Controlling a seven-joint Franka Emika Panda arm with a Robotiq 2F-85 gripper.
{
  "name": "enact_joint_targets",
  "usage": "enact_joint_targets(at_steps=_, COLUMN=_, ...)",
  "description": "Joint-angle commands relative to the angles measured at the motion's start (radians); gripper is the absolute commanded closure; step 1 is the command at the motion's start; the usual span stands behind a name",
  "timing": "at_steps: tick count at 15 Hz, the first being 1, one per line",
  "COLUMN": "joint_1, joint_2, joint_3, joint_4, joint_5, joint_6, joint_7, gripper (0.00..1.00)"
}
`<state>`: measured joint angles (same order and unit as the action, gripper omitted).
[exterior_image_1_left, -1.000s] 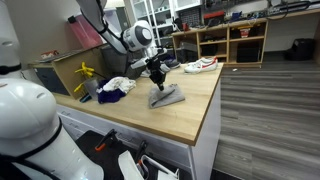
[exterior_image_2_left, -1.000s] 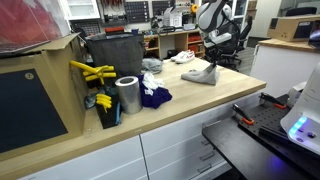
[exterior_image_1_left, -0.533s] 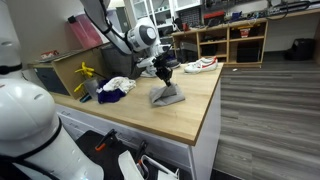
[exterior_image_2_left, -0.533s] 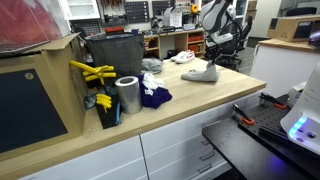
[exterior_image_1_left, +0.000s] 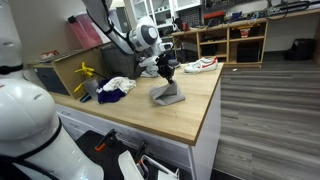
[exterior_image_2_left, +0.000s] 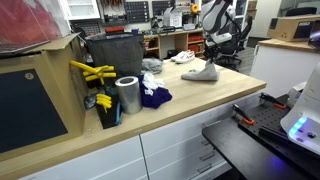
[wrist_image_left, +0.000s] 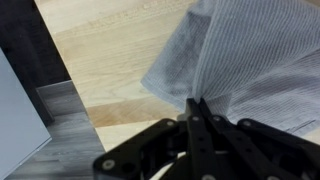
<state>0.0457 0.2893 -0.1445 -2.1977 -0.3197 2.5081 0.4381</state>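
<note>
A grey cloth (exterior_image_1_left: 167, 93) lies on the wooden counter (exterior_image_1_left: 190, 118), pulled up into a peak at one end. My gripper (exterior_image_1_left: 166, 74) is shut on that peak and holds it lifted above the counter. Seen from the wrist, the black fingers (wrist_image_left: 197, 115) meet flat with the pale grey fabric (wrist_image_left: 250, 50) pinched between their tips and hanging away from them. From the far side of the counter the same cloth (exterior_image_2_left: 203, 73) shows as a small tent under the gripper (exterior_image_2_left: 213, 58). Its lower edge still rests on the wood.
A white and blue pile of clothes (exterior_image_1_left: 117, 87) lies beside the grey cloth, near a metal cylinder (exterior_image_2_left: 127, 95) and yellow tools (exterior_image_2_left: 92, 72). A dark bin (exterior_image_2_left: 113, 55) stands behind them. The counter's edge (exterior_image_1_left: 218, 105) drops to the floor close to the cloth.
The gripper has drifted slightly along the counter with the cloth's peak, dragging the cloth a little with it. Its grip has stayed the same.
</note>
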Motion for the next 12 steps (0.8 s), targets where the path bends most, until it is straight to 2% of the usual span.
enact_joint_targets(at_steps=1, joint_1=0.020, joint_2=-0.015, joint_3=-0.025, joint_4=0.017, joint_5=-0.084, joint_6=0.025, joint_7=0.009, gripper=1.00)
enact_joint_targets(at_steps=5, joint_1=0.016, joint_2=-0.028, joint_3=-0.014, joint_4=0.039, joint_5=-0.125, joint_6=0.080, joint_7=-0.024, gripper=1.00)
enact_joint_targets(at_steps=12, joint_1=0.011, joint_2=-0.017, joint_3=-0.010, joint_4=-0.004, joint_5=-0.103, joint_6=0.150, joint_7=-0.064, gripper=1.00)
